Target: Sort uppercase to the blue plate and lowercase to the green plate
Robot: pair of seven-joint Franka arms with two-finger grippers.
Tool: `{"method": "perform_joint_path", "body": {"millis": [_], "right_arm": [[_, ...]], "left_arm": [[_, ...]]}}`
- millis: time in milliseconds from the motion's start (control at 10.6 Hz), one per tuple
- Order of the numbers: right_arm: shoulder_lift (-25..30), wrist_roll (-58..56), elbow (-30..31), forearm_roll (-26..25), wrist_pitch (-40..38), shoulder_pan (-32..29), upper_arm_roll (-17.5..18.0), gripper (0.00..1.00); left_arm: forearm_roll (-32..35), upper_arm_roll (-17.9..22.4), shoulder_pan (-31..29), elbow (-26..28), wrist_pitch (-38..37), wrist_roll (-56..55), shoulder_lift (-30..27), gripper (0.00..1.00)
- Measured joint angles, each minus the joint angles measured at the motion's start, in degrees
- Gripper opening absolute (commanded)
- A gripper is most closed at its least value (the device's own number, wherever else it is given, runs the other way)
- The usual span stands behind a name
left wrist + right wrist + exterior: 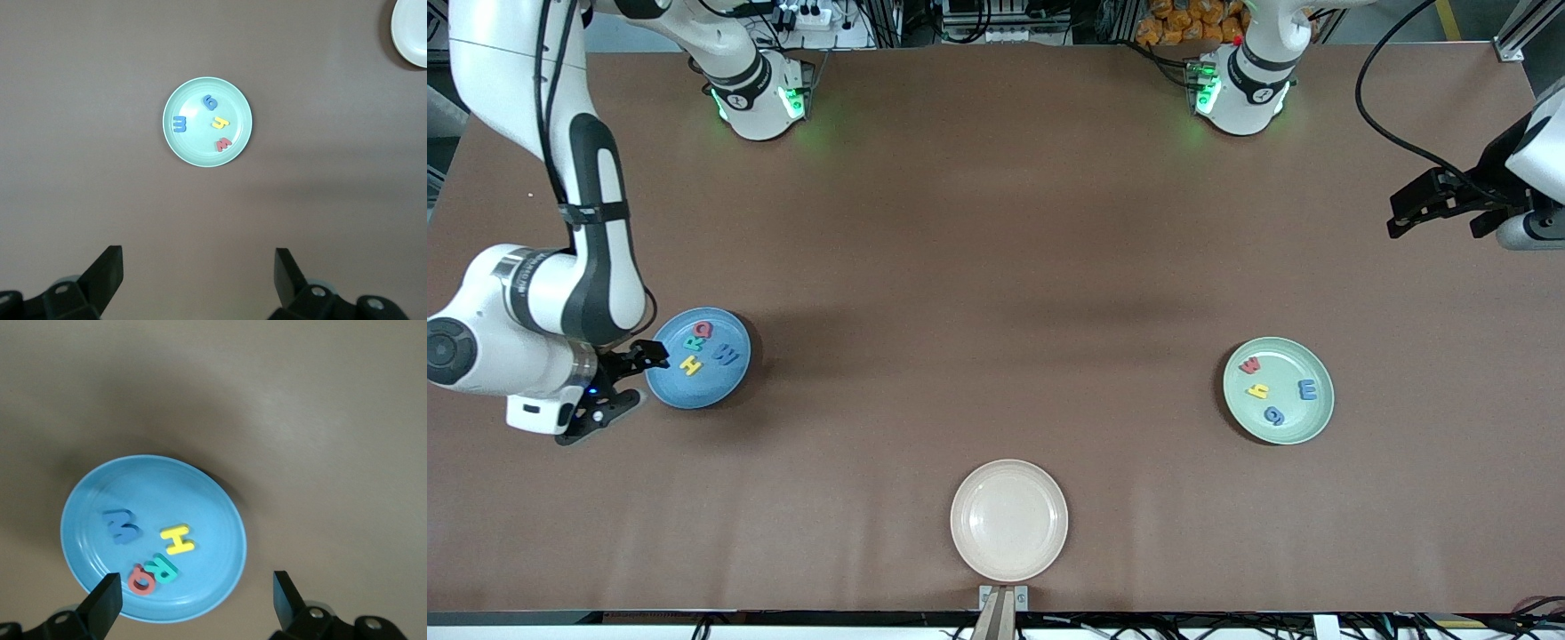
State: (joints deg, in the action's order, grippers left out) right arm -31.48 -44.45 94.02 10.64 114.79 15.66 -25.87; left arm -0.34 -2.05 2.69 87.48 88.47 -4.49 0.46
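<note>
The blue plate holds the red Q, teal R, yellow H and blue M. The green plate holds the red w, yellow h, blue m and blue g. My right gripper is open and empty, just beside the blue plate toward the right arm's end. My left gripper is open and empty, raised high at the left arm's end of the table, looking down on the green plate.
An empty cream plate sits at the table's edge nearest the front camera, midway between the two plates; it also shows in the left wrist view. The brown table is bare between the plates.
</note>
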Motion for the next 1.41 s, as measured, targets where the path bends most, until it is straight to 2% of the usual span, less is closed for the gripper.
{"method": "perform_joint_path", "body": {"millis": [188,282,376,659,753,1223,1411], "right_arm": [[1.7,0.2,0.5,0.0,-0.2,-0.9,0.7,1.00],[2.7,1.3,0.9,0.0,-0.2,-1.9,2.1,1.00],[3.6,3.7,1.3,-0.6,-0.2,-3.5,4.6,1.00],[7.5,14.3,2.9,-6.2,-0.6,-11.2,16.5,1.00],[9.2,16.9,4.5,-7.2,-0.6,-12.7,19.1,1.00],[22.7,30.1,16.3,-9.8,-1.2,-13.4,26.7,1.00],[27.3,31.6,17.7,-10.2,-1.4,-13.6,27.8,1.00]], "left_arm": [[0.0,0.0,0.0,0.0,0.0,0.0,0.0,1.00],[0.0,0.0,0.0,0.0,0.0,0.0,0.0,1.00],[0.0,0.0,0.0,0.0,0.0,0.0,0.0,1.00],[0.0,0.0,0.0,0.0,0.0,0.0,0.0,1.00],[0.0,0.0,0.0,0.0,0.0,0.0,0.0,1.00],[0.0,0.0,0.0,0.1,0.0,0.0,0.0,1.00],[0.0,0.0,0.0,0.1,0.0,0.0,0.0,1.00]]}}
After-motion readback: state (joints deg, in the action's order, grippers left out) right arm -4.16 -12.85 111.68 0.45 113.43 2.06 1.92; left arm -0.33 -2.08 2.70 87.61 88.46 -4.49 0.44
